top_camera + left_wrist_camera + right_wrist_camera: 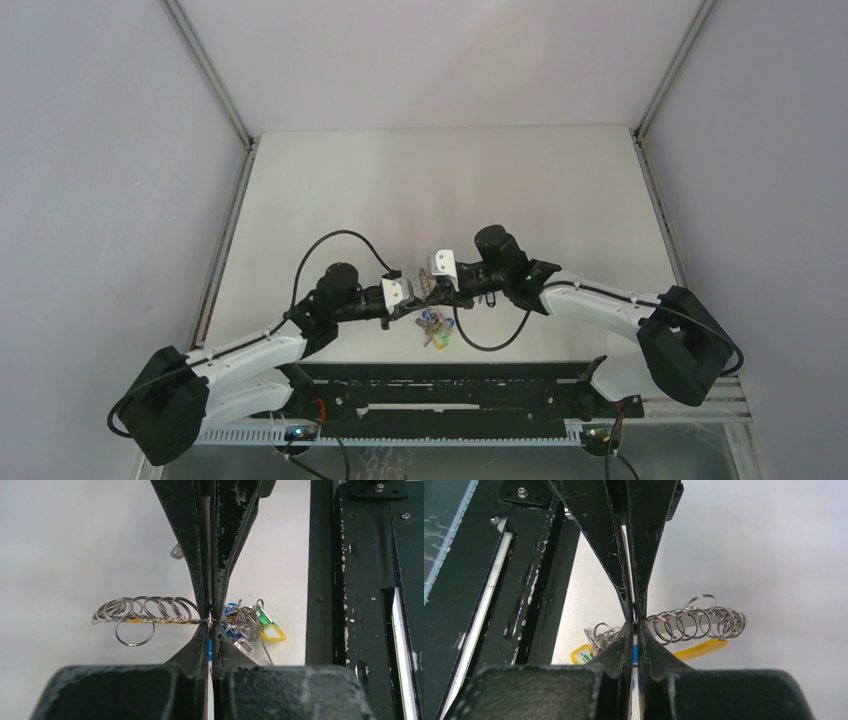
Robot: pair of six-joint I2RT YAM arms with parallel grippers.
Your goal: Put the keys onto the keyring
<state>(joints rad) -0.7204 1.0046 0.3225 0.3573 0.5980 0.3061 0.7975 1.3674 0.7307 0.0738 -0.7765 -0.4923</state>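
Holding the keyring (145, 611) in the lower middle of the top view, the left gripper (210, 617) and right gripper (634, 620) each have jaws pinched tight on its wire. I cannot spot the key, so putting it on looks not yet done.

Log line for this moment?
left fingers: shut on keyring | right fingers: shut on keyring | coloured tags: on keyring
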